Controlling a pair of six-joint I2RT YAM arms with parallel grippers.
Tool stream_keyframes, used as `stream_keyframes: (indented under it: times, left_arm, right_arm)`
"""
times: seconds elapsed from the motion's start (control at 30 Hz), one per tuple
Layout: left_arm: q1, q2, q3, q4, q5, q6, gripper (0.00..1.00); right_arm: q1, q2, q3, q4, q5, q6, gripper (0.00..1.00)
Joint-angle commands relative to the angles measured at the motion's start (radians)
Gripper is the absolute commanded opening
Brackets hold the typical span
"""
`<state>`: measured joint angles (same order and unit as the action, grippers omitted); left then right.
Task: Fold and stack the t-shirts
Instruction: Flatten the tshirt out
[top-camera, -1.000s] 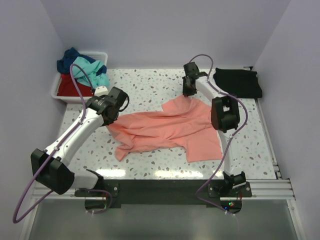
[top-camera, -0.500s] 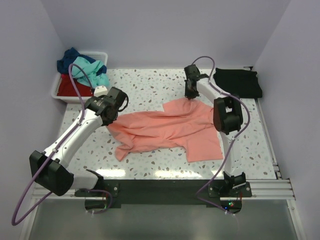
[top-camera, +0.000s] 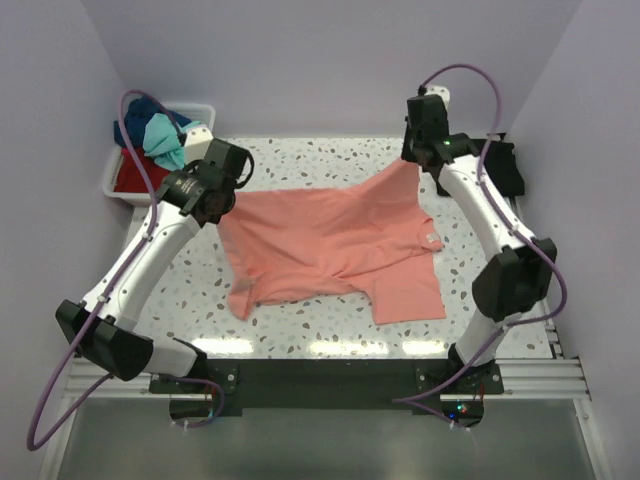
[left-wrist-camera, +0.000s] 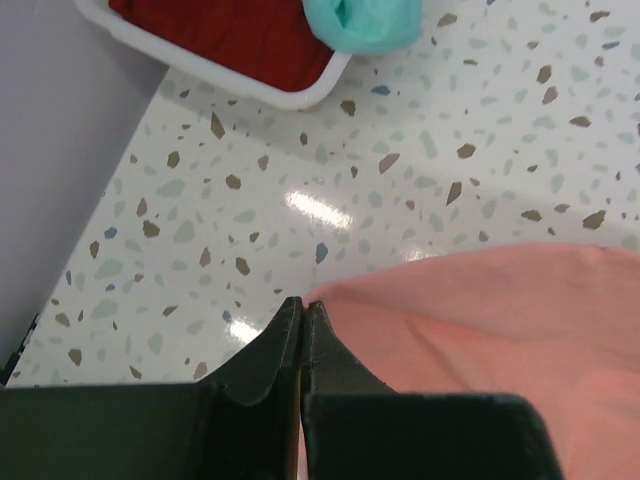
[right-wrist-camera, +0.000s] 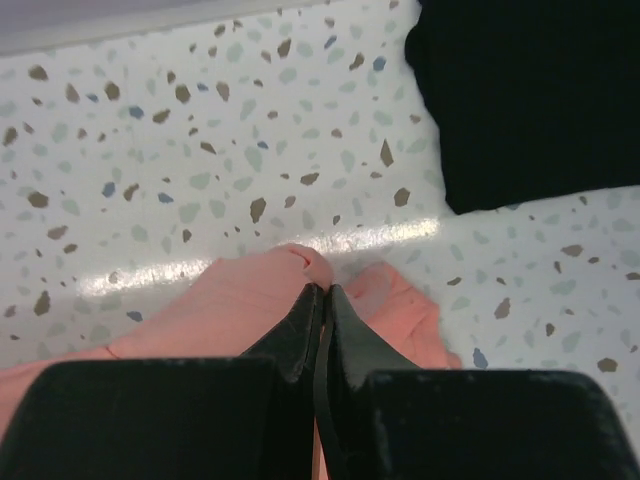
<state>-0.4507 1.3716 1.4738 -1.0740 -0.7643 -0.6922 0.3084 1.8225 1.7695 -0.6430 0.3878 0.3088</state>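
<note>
- The speckled table (top-camera: 300, 160) is carrying everything.
- The salmon-pink t-shirt (top-camera: 330, 240) is lying across the middle of the top view. Its long axis is running from centre-left up toward the upper right.
- The black t-shirt (top-camera: 508, 170) is lying at the upper right edge, partly hidden behind the right arm.
- The white bin (top-camera: 108, 187) at upper left is holding the red shirt (top-camera: 132, 176), the teal shirt (top-camera: 160, 138) and the navy shirt (top-camera: 135, 112).
- The left gripper (left-wrist-camera: 303, 312) is pinching the pink shirt's left corner, jaws pressed together on the cloth.
- The right gripper (right-wrist-camera: 322, 292) is pinching the opposite corner, close to the black t-shirt.
- The held edge is stretching between the two grippers while the body is trailing toward the bottom of the frame. The coming move is likely depending on both arms keeping that edge taut.
</note>
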Motion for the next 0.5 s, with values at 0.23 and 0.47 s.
stream_keyframes:
  times: [0.23,0.47]
  left_arm:
    - [0.059,0.073,0.275,0.279,-0.082,0.266,0.0]
    - [0.081,0.099,0.431,0.44,-0.037,0.416,0.0]
  right_arm:
    - [-0.002,-0.353,0.165,-0.033,0.209,-0.132,0.0]
    - [0.0,-0.48,0.303,0.002,0.224,-0.218,0.0]
